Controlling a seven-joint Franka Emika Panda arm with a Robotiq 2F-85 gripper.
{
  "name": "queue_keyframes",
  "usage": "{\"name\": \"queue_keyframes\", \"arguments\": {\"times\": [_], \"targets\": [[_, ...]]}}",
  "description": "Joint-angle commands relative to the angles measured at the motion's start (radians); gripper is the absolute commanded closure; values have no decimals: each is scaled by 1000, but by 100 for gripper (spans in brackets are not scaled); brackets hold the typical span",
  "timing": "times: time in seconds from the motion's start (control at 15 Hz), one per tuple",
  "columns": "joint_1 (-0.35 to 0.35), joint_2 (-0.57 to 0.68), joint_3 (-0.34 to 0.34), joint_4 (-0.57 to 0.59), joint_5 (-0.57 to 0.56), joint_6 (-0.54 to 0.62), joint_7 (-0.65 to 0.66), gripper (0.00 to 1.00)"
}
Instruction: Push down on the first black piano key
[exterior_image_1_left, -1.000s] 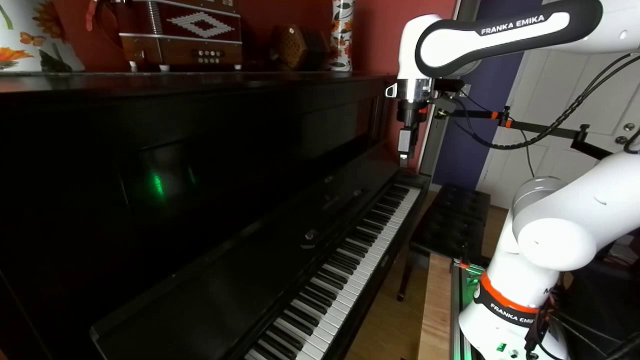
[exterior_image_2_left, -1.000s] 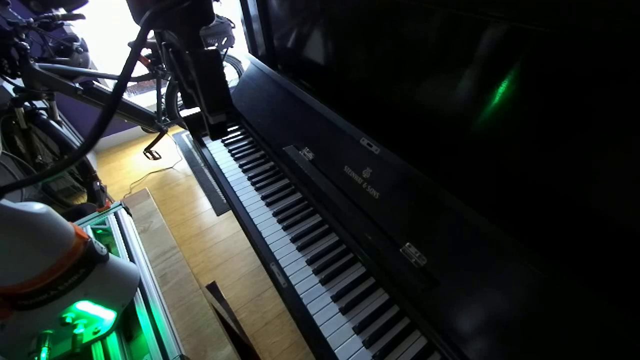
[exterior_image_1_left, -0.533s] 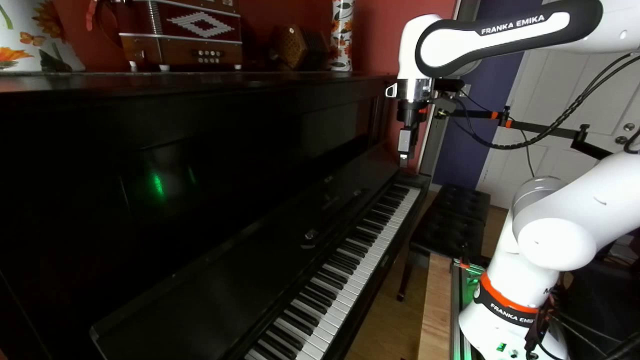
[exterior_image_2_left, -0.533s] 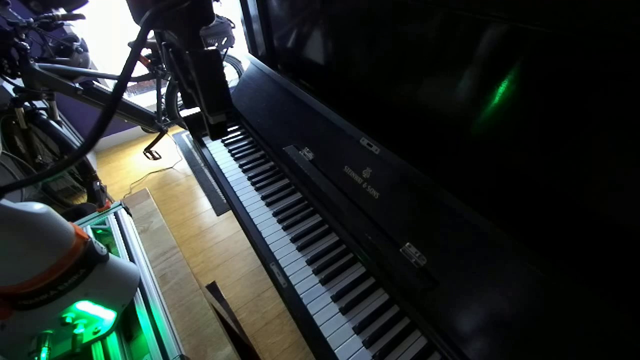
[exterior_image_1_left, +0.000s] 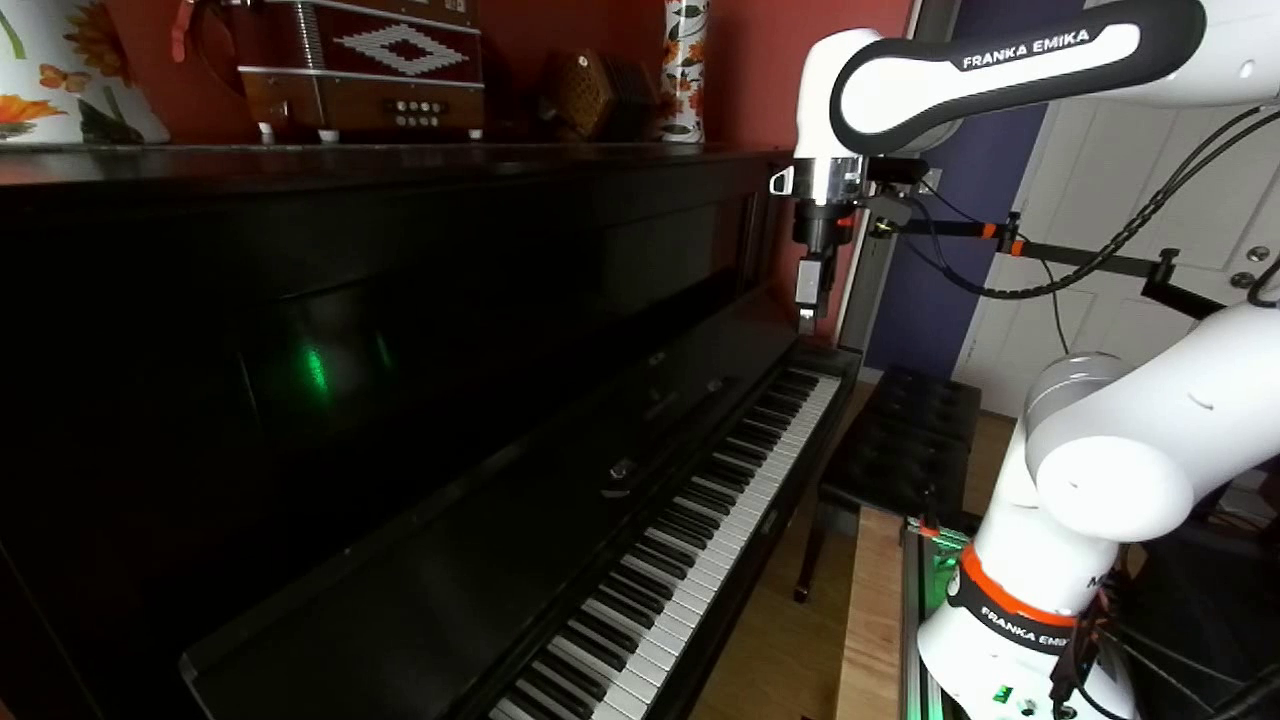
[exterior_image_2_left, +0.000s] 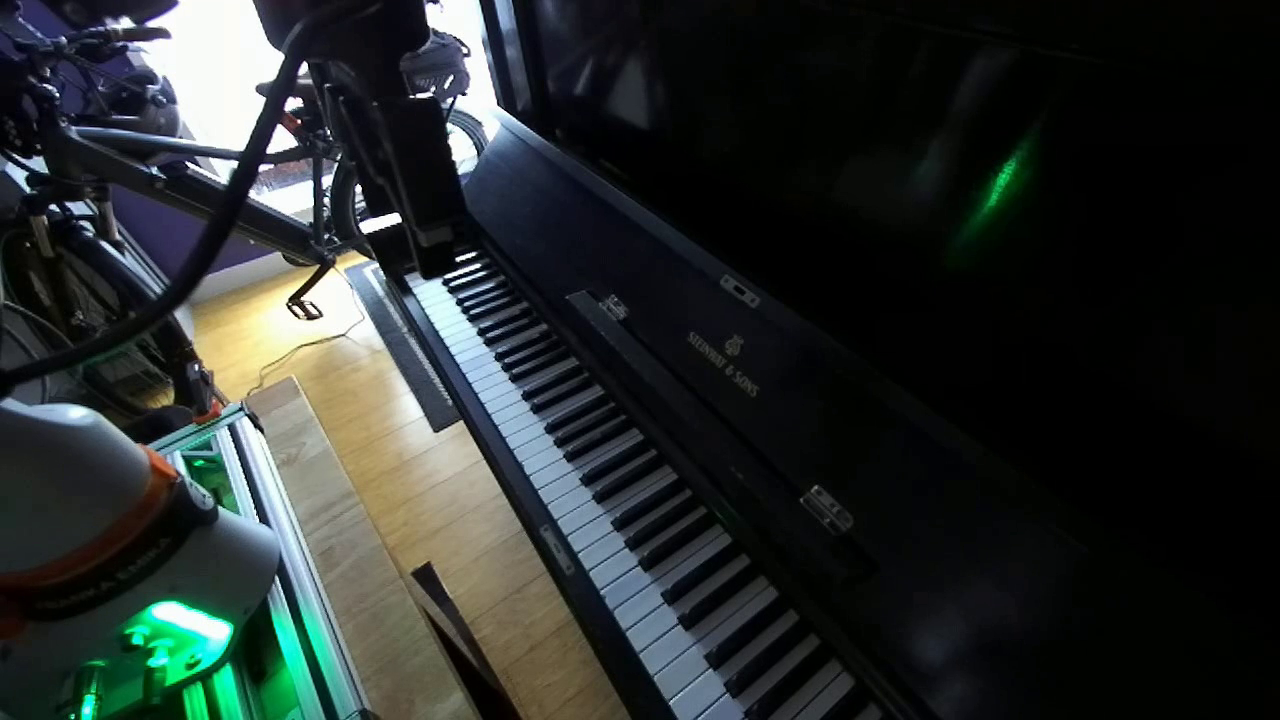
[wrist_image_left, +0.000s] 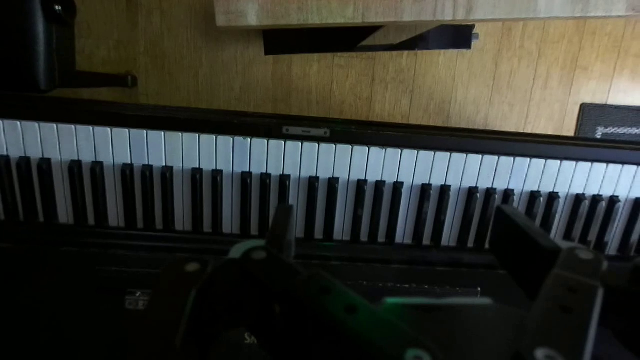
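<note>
1. The claw (wrist_image_left: 392, 220) points downward with its jaws spread well apart; keys show through the gap in the wrist view.
2. The black keys (wrist_image_left: 377, 210) sit among the white keys (wrist_image_left: 326, 159), along the rear of the keyboard (exterior_image_2_left: 600, 530) (which of them counts as the first, I cannot tell).
3. The claw hangs above the keys of the dark piano (exterior_image_1_left: 450, 400), apart from them, in an exterior view.
4. In an exterior view, the claw covers part of the keyboard's far end from sight.
5. The white arm (exterior_image_1_left: 910, 92), mounted beside a wooden tabletop (exterior_image_2_left: 335, 530), reaches over toward the piano.
6. An accordion (exterior_image_1_left: 365, 85) stands on top of the piano, and a black padded bench (exterior_image_1_left: 905, 430) stands near the keyboard in an exterior view.
7. A bicycle (exterior_image_2_left: 170, 183) stands beyond the wooden tabletop in an exterior view.
</note>
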Motion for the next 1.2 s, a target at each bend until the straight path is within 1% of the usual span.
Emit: {"name": "queue_keyframes", "arguments": {"times": [0.0,0.07,0.2,0.53,0.67,0.87,1.13], "targets": [[61,-31,38,-36,23,10,-21,0],[81,-36,56,-44,27,11,-28,0],[150,-46,95,-62,70,1,-59,0],[344,-28,226,-105,211,37,-85,0],[417,4,280,-99,263,74,-83,0],[515,70,363,-74,312,142,-91,0],[610,185,455,-29,349,280,-87,0]]}}
